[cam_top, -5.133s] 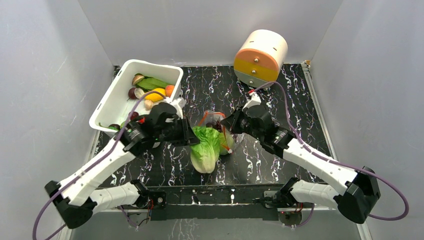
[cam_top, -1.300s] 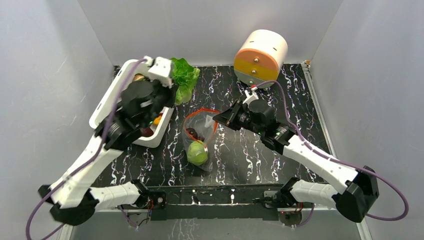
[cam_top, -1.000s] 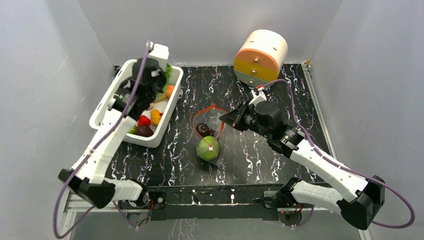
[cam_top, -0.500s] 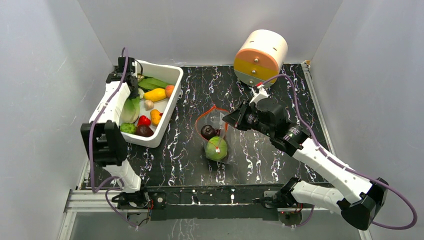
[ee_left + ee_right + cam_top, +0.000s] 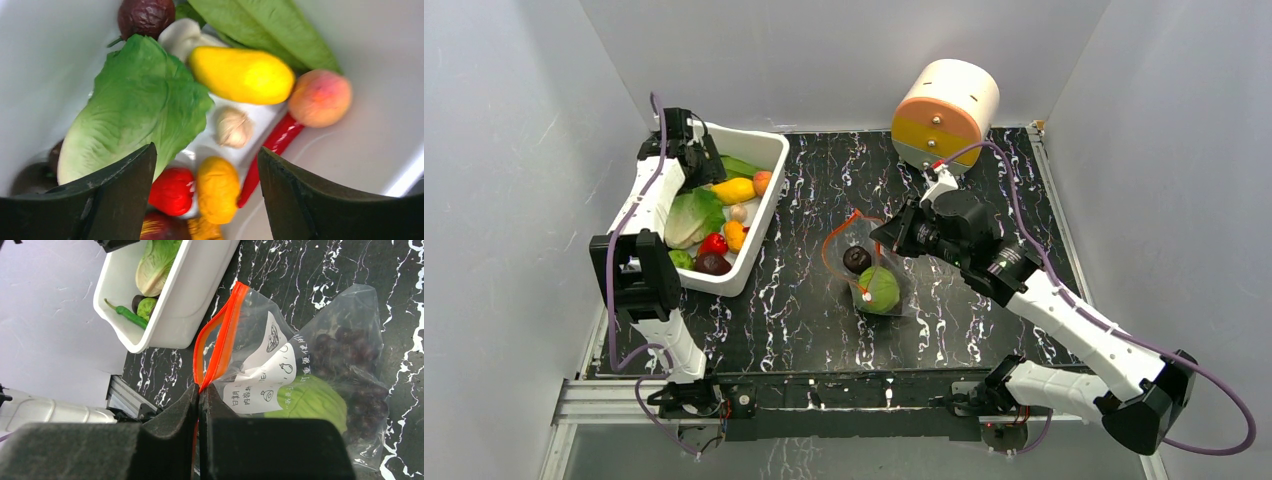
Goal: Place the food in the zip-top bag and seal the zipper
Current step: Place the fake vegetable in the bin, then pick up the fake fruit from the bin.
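Zip-top bag [image 5: 871,272] lies mid counter [image 5: 824,180], crinkly clear film, mouth gaping. Your right wrist view shows right fingers [image 5: 167,417] clamped on orange-red zipper [image 5: 220,347] end; knobbly grape bunch [image 5: 350,355], smooth round cabbage [image 5: 310,400] inside. Left fingers [image 5: 115,195] apart over white bin [image 5: 390,60], ruffled lettuce leaf [image 5: 135,110] below, seemingly untouched.

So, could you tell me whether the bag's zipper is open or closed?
Open: the zipper bows apart into a loop at the mouth of the bag.
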`<state>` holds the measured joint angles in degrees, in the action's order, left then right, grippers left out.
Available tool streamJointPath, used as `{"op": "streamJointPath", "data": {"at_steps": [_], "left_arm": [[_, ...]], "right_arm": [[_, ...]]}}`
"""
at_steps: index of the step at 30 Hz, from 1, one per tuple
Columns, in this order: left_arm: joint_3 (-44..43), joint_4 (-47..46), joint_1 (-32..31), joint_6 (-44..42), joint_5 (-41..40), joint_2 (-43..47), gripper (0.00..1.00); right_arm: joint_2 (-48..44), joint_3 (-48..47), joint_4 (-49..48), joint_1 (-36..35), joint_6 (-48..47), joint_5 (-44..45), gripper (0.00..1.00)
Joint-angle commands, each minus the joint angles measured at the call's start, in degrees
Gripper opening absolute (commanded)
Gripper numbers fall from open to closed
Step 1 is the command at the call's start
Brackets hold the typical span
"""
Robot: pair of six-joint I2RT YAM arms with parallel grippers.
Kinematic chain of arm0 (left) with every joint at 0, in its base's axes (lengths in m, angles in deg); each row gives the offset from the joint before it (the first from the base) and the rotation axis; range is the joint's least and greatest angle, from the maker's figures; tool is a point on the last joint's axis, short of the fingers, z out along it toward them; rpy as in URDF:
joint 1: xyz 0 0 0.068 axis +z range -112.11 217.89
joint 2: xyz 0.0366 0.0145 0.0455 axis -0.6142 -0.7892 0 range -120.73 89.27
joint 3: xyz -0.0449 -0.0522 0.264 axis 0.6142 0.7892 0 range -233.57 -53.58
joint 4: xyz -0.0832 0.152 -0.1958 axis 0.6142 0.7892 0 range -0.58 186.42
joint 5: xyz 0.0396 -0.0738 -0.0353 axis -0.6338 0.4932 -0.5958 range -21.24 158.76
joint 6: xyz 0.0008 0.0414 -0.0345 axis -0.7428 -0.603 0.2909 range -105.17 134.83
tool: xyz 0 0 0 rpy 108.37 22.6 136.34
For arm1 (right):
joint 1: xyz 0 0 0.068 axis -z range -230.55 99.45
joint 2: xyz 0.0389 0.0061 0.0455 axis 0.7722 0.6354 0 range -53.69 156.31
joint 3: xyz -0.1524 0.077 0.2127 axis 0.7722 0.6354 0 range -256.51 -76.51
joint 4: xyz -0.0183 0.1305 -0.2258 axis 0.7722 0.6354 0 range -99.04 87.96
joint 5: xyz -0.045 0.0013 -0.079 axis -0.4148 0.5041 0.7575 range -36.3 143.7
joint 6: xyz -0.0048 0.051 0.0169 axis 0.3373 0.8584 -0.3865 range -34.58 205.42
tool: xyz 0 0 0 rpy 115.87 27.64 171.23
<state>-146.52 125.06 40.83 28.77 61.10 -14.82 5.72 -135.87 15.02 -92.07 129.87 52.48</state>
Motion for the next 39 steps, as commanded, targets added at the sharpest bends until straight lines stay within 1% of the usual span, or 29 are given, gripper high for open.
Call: {"op": "streamJointPath", "data": {"at_steps": [1, 3, 5, 9, 13, 15, 17, 19, 27, 31, 33, 35, 39], "left_arm": [[-3.29, -1.12, -0.08, 17.78, 2.61, 2.54, 0.69], [-3.72, -2.16, -0.89, 21.74, 2.31, 1.88, 0.68], [-3.19, -2.59, -1.25, 28.39, 1.2, 0.96, 0.67], [-7.37, 3.16, -1.23, 40.65, 0.38, -4.8, 0.64], [-10.31, 3.8, -1.2, 48.2, 1.11, -9.5, 0.58], [-11.12, 3.6, -1.24, 51.31, 1.08, -11.17, 0.57], [-12.74, 4.88, -1.24, 53.8, 0.92, -12.82, 0.59], [-14.04, 5.85, -1.26, 55.13, 0.66, -14.21, 0.62], [-18.08, 9.37, -1.21, 58.19, 1.45, -19.58, 0.65], [-14.25, 5.18, -1.27, 59.26, 2.58, -19.49, 0.65], [-14.4, 6.05, -1.17, 59.45, 4.09, -20.57, 0.65], [-15.53, 8.19, -1.17, 59.79, 3.38, -22.05, 0.65], [-12.85, 6.47, -1.14, 60.37, 3.79, -22.82, 0.67]], "right_arm": [[1.13, -3.95, -6.33, 0.13, -0.79, 0.14, 0.0], [1.55, -4.03, -6.45, 0.09, -0.78, 0.24, 0.0], [1.58, -3.94, -6.88, 0.1, -0.67, 0.5, 0.0], [1.66, -3.6, -7.44, 0.08, -0.09, 0.35, 0.0], [1.71, -3.21, -7.57, 0.04, 0.43, 0.12, 0.0], [1.83, -3.46, -7.3, 0.04, 0.46, 0.05, 0.0], [1.93, -3.93, -6.71, 0.03, 0.24, 0.29, 0.0], [1.99, -4.25, -6.48, 0.06, 0.11, 0.81, 0.0], [2.25, -3.94, -7.85, 0.1, 0.62, 0.29, 0.0], [2.22, -3.88, -8.16, 0.03, 0.98, -0.03, 0.0], [1.88, -3.64, -8.08, 0.06, 1.16, 0.59, 0.0], [1.67, -3.34, -8.06, 0.04, 1.35, 1.16, 0.0], [2.05, -3.57, -8.07, 0.09, 1.49, 1.02, 0.0]]}}
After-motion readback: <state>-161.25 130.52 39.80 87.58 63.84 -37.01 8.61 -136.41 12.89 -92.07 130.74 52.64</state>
